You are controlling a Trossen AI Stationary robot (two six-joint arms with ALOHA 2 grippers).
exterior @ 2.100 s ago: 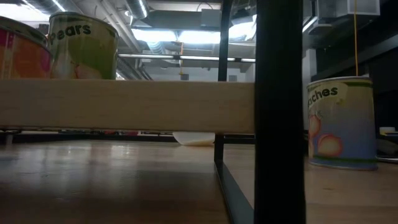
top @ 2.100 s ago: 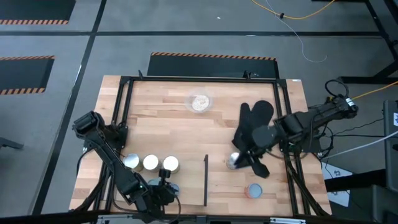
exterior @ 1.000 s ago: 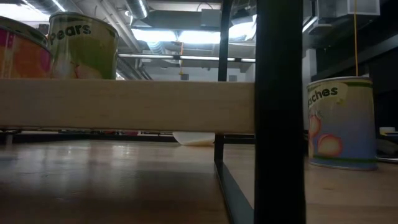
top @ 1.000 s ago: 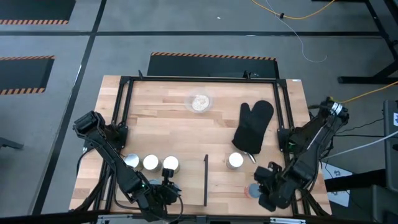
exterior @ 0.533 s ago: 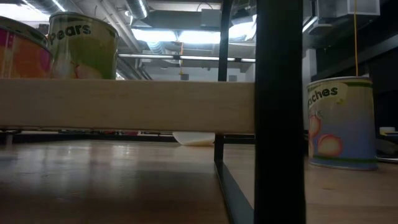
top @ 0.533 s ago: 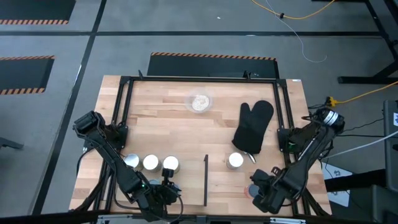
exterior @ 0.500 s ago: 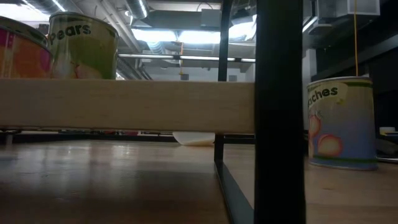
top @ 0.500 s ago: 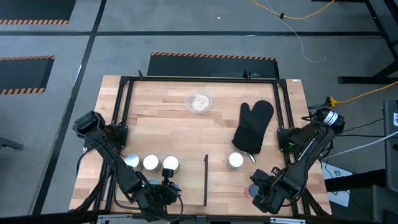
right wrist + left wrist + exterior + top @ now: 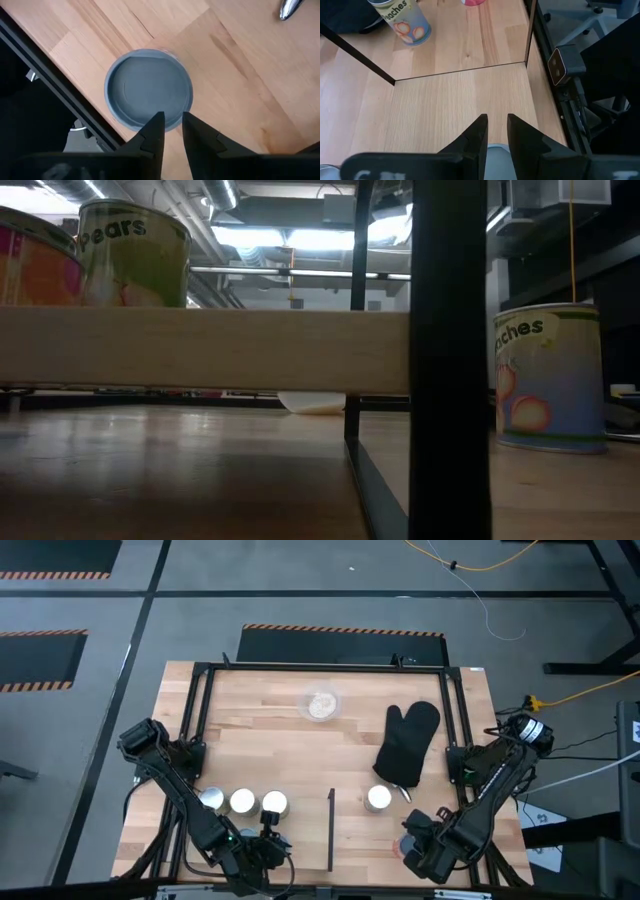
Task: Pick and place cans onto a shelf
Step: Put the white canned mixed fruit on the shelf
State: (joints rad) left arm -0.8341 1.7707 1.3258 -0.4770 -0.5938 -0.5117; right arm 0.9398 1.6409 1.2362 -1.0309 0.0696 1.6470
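My right pincer (image 9: 170,116) hung at the front right corner of the tabletop (image 9: 260,720), directly above a blue-topped can (image 9: 148,90) that stood by the tabletop's edge. This pincer was slightly open. A second can, the white-topped can (image 9: 378,798), stood a little farther in, just beside the cuff of the black oven mitt (image 9: 408,745).

My left pincer (image 9: 496,117) hung low at the front left, over the shelf (image 9: 450,105). A pale blue can (image 9: 495,152) lay right under it. This pincer too was slightly open.

Behind it, three cans (image 9: 242,802) stood side by side in a row on the shelf. The thin black strip (image 9: 331,830) marked the shelf's right edge. From table height, the pears can (image 9: 133,255) stood on the wooden plank, and the peaches can (image 9: 550,375) stood on the tabletop to the right of it. A clear bowl (image 9: 321,704) of grains sat well apart, toward the back.
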